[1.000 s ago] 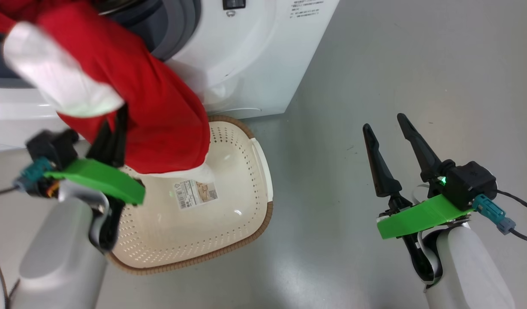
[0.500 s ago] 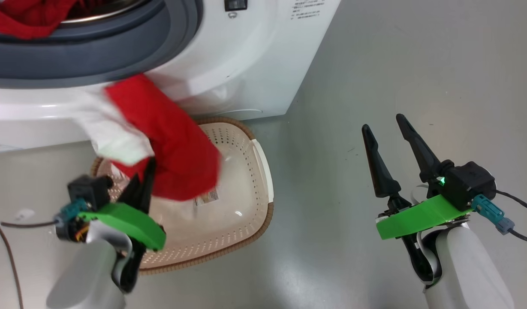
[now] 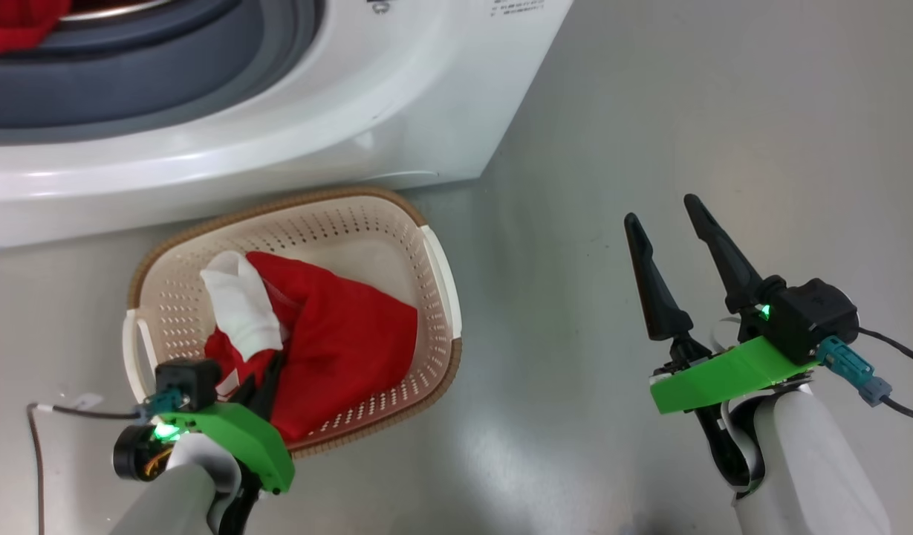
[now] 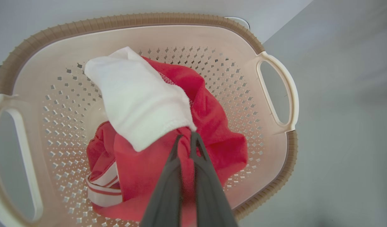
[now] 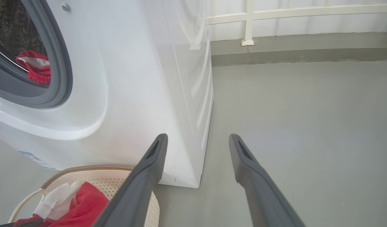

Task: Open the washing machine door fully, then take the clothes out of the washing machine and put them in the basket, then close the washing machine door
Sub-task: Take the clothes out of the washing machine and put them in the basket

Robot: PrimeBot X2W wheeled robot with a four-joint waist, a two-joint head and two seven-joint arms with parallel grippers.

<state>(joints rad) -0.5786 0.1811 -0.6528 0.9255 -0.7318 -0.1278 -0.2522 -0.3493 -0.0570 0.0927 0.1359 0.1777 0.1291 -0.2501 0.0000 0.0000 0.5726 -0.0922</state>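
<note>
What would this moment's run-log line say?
stage: unloading | left hand: shut on red garment in basket | right hand: open, empty | washing machine: more red clothes inside

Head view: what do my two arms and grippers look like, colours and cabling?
The left gripper and right gripper match: two long, tapering dark fingers on a pale grey forearm. At each wrist a bright green bracket carries a black camera block with a green light, a teal connector and a dark cable.
</note>
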